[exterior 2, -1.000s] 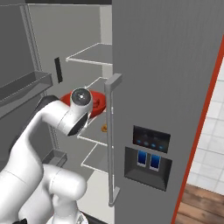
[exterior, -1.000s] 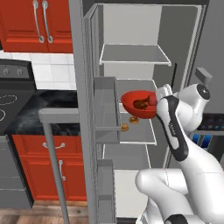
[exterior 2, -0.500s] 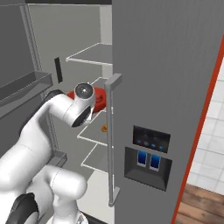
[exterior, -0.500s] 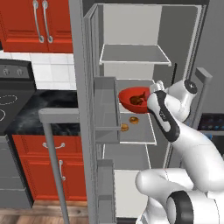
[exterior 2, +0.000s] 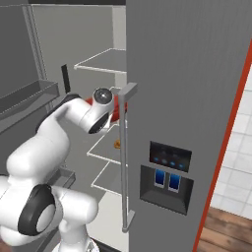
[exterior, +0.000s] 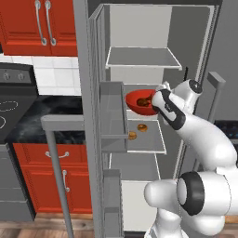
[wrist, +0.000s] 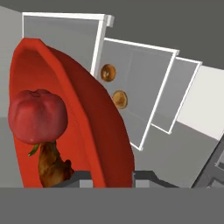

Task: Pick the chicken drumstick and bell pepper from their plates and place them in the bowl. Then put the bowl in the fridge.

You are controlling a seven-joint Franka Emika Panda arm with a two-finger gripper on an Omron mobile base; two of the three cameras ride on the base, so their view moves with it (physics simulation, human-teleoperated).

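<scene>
Moving deeper into the fridge [exterior: 139, 42] now: the bowl [exterior: 141, 101], pinched at its rim by the closed end effector [wrist: 107, 177], with bell pepper [wrist: 37, 116] and chicken drumstick [wrist: 52, 168] inside, hovering above a shelf [exterior: 146, 139]. Almost done.

Home kitchen, rendered. Evidence: open stainless fridge [exterior: 139, 60] at 12 o'clock with pale shelves and door bins; red cabinets [exterior: 37, 23] with bar handles at 10 o'clock, white tile backsplash [exterior: 56, 76] below them; black stove [exterior: 14, 93] on dark counter at 9 o'clock. Right base view: water dispenser panel [exterior 2: 167, 172] on closed fridge door at 3 o'clock, wood floor [exterior 2: 226, 231] at 5.
</scene>
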